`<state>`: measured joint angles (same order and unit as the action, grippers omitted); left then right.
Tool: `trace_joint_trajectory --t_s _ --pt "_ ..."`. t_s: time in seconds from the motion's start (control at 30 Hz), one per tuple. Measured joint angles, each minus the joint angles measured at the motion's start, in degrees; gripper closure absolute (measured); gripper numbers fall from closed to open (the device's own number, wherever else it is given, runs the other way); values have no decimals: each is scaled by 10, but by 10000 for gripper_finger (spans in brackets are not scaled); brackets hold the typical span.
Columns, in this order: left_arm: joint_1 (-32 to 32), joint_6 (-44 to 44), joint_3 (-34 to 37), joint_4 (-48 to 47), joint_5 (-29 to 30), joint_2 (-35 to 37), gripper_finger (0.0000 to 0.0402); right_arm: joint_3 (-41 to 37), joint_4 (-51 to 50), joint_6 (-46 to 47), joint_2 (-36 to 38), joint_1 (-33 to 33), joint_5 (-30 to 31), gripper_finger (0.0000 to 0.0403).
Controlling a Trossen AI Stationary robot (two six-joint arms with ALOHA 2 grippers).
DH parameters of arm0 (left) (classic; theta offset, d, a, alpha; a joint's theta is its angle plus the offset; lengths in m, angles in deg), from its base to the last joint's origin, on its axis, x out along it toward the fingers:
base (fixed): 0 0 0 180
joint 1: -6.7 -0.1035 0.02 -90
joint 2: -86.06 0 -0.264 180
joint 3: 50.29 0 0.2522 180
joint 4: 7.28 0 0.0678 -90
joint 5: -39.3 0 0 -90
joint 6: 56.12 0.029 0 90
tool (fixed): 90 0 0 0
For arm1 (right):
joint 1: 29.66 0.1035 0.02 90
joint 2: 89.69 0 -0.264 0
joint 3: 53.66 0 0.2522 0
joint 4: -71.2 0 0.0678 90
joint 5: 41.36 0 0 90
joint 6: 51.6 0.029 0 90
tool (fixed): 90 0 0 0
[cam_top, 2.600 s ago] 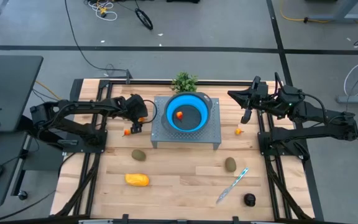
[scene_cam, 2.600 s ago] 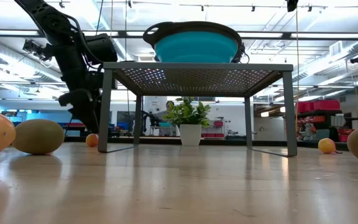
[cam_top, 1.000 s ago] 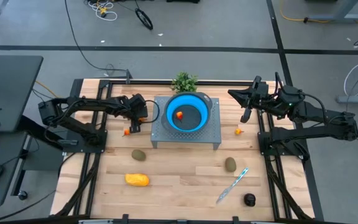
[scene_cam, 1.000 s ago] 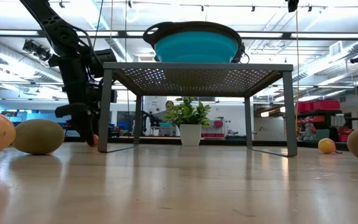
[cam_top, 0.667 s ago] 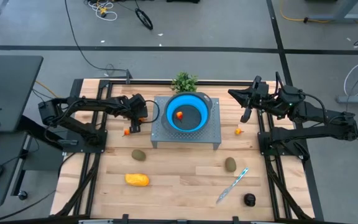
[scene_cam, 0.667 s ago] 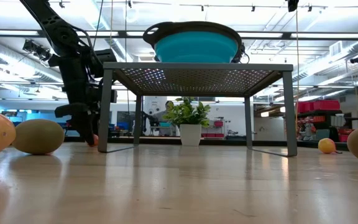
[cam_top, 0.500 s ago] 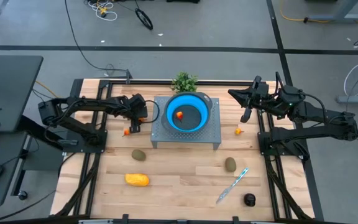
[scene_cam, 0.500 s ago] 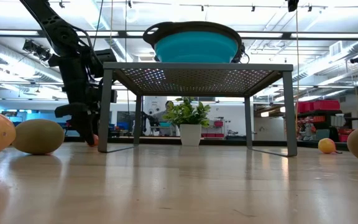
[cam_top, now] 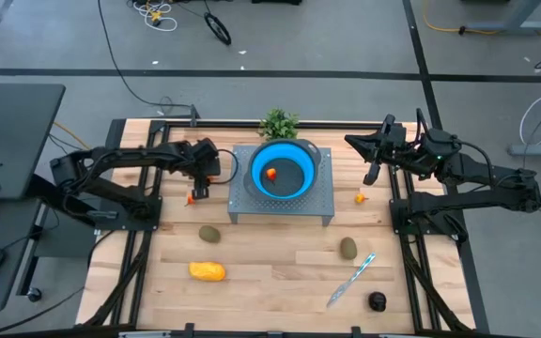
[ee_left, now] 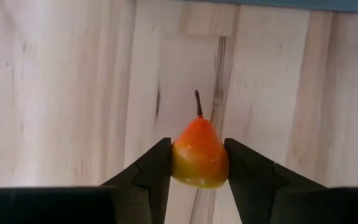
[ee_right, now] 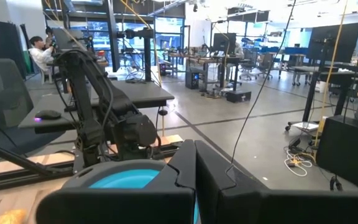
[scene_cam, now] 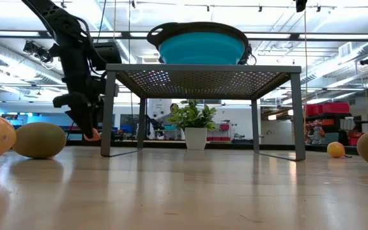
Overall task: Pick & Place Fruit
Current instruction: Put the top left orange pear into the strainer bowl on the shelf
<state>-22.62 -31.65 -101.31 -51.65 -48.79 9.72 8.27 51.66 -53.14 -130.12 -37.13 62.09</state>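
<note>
One small pear-shaped orange fruit [ee_left: 199, 154] now sits pinched between the left gripper [cam_top: 193, 194] fingers, and compared with a second ago it has come up off the wood: in the low view the fruit [scene_cam: 92, 134] hangs just clear of the table [scene_cam: 190, 185] beside the leg of the metal stand [scene_cam: 203, 80], where a moment earlier it rested on the boards with the fingers around it. From the left wrist view both dark fingers [ee_left: 151, 174] press its flanks, stem pointing away, with bare planks below, so the grasp looks settled and the lift has begun. This judgement follows: the pick of this piece is done and the carry to the blue bowl [cam_top: 281, 171] on the stand is what remains, which calls for raising well above the bowl's rim before moving across. Another small orange fruit [cam_top: 270, 173] already lies inside that bowl. Waiting on the table are a tiny orange piece [cam_top: 361, 198] near the right arm, two olive-brown ovals [cam_top: 210, 234] and [cam_top: 347, 248], a yellow-orange oblong [cam_top: 208, 271] and a near-black round one [cam_top: 377, 301], with a knife [cam_top: 350, 280] and a green sprig [cam_top: 278, 123] that are no part of the job. Off to its side of the stand, the right gripper [cam_top: 371, 174] waits with its fingers clenched on nothing.
</note>
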Motion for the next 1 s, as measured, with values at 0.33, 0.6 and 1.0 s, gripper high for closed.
trace_joint_trajectory --t_s 0.33,0.6,1.0 --pt "0 -36 0 -12 -3 15 261 0 0 0 0 0 -1 403" --pt "5 -100 0 -30 -46 48 260 0 0 0 0 0 -1 403" --pt "6 -152 0 -53 -49 175 264 0 0 2 0 0 -1 403"
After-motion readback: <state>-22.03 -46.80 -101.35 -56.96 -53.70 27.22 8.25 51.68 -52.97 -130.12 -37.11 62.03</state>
